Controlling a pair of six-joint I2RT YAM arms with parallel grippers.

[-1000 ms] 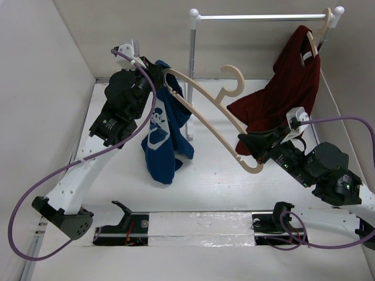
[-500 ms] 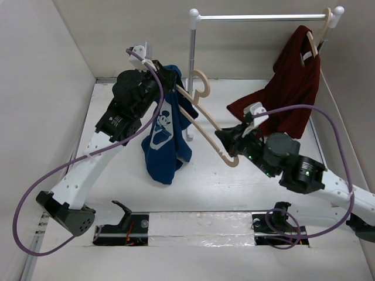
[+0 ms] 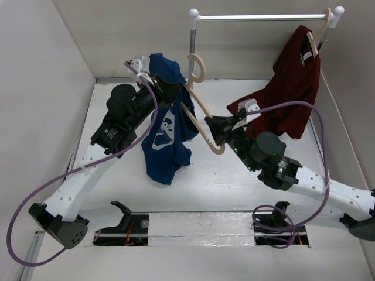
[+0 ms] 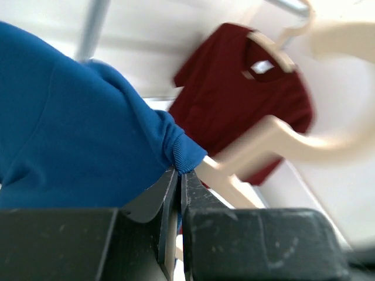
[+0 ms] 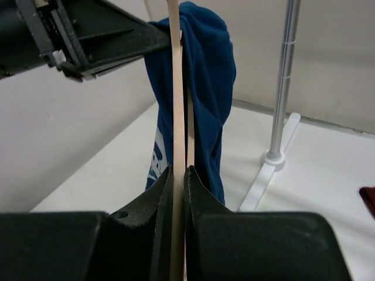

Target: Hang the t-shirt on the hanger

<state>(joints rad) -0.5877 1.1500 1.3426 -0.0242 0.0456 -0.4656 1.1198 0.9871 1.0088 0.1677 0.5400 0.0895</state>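
Over the white tabletop, the left gripper clamps a ribbed edge of the royal blue t-shirt, cloth dangling beneath it. And the right gripper pinches the lower end of the pale beige curved hanger, upper arm against the shirt.

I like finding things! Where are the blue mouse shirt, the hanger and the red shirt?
t-shirt (image 3: 165, 132): top view, on the white mouse print.
hanger (image 5: 176, 99): right wrist view, on its narrow edge.
red shirt (image 3: 293, 88): top view, on its chest.

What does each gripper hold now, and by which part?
The left gripper is shut on a ribbed edge of the t-shirt. The right gripper is shut on the hanger, near the lower end of its arm.
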